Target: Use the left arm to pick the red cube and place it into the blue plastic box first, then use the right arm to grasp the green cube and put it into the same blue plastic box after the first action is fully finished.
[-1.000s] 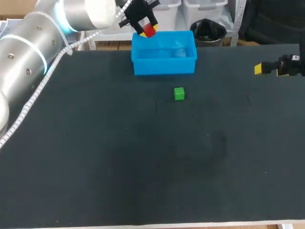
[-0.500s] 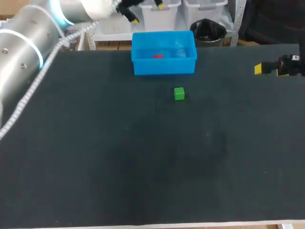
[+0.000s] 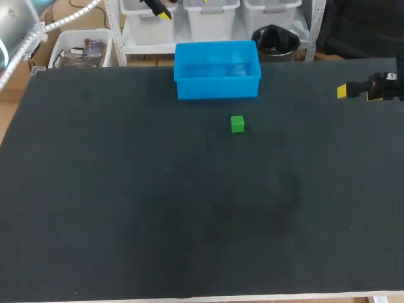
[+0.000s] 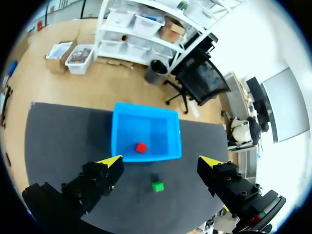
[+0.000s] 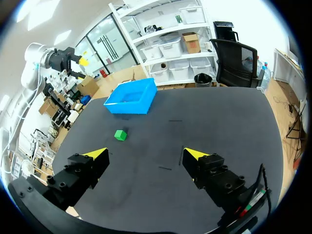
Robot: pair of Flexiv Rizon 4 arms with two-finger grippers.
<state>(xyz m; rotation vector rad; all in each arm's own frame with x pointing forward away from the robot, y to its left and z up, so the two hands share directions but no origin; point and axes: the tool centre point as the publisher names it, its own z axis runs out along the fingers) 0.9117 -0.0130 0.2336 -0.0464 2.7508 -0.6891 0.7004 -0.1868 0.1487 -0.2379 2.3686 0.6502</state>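
Now, left wrist view: left gripper (image 4: pixel 161 163) hangs high above the table (image 4: pixel 58 136), fingers wide apart, nothing between them. Red cube (image 4: pixel 141 147) lies on the floor of the blue plastic box (image 4: pixel 118 131), so the first placement reads as done. The height probably puts the arm clear of the box. Green cube (image 4: pixel 157 186) sits on the table near the box, apart from it.

Right wrist view: right gripper (image 5: pixel 146 155) spread open and empty, well apart from the green cube ahead of it. Parked at the table's side, presumably until its turn.

Head view: red cube not visible inside the box; green cube untouched. Next step, by my reading: right arm's grasp.
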